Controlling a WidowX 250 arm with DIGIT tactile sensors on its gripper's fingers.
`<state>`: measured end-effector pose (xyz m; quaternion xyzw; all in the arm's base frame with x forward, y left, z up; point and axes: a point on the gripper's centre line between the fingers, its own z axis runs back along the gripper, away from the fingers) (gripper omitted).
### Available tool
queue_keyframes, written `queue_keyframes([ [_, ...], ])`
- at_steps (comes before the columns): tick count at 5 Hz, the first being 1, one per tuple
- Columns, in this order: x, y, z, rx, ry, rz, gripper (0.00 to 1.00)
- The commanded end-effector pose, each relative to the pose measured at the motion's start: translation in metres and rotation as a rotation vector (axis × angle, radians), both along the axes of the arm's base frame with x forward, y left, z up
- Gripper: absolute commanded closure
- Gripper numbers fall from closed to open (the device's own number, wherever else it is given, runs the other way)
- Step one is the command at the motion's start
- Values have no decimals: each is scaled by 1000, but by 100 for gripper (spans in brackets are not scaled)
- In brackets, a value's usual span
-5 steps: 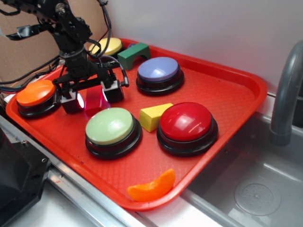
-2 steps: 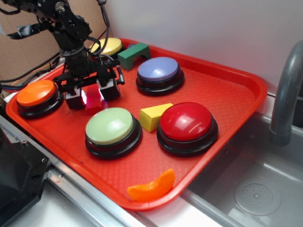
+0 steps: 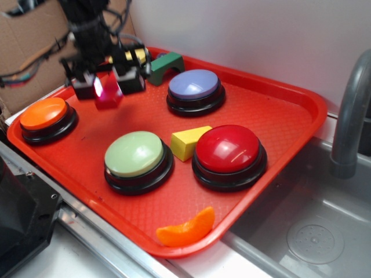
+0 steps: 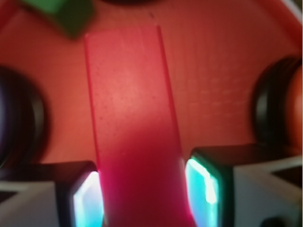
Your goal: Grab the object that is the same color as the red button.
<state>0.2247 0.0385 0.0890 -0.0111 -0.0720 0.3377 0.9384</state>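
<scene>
Exterior view, from the left: the orange button point(image 3: 45, 114) sits at the tray's left corner, now uncovered, since the arm has risen from beside it. Above and right of it the gripper point(image 3: 108, 83) hangs off the tray surface, higher than a second ago, when it stood low next to the green button. Its fingers point(image 3: 130, 78) are clenched on the red block point(image 3: 107, 92), which has left the red tray point(image 3: 272, 110) and is carried between them, its lower end poking out beneath. Behind the gripper the yellow button point(image 3: 137, 55) is partly hidden, with the green arch block point(image 3: 164, 67) just to its right. The light green button point(image 3: 138, 156), purple button point(image 3: 195, 88), yellow wedge point(image 3: 191, 141), red button point(image 3: 228, 152) and orange slice point(image 3: 186, 229) lie as before. A grey faucet point(image 3: 351, 116) stands at the far right over the sink point(image 3: 313, 220).

Wrist view: the block point(image 4: 135, 132) runs lengthwise up the frame, pinched at its near end between both fingers point(image 4: 83, 196), whose pads glow teal against its sides.
</scene>
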Motion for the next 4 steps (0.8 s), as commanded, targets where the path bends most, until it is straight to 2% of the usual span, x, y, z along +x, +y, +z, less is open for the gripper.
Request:
queue_keyframes([
  [1, -7, -17, 93, 5, -78, -308, 100],
  [2, -24, -27, 118, -6, -104, -415, 100],
  [3, -33, -32, 120, 0, -125, -484, 100],
  [4, -33, -25, 115, -34, -98, -428, 100],
])
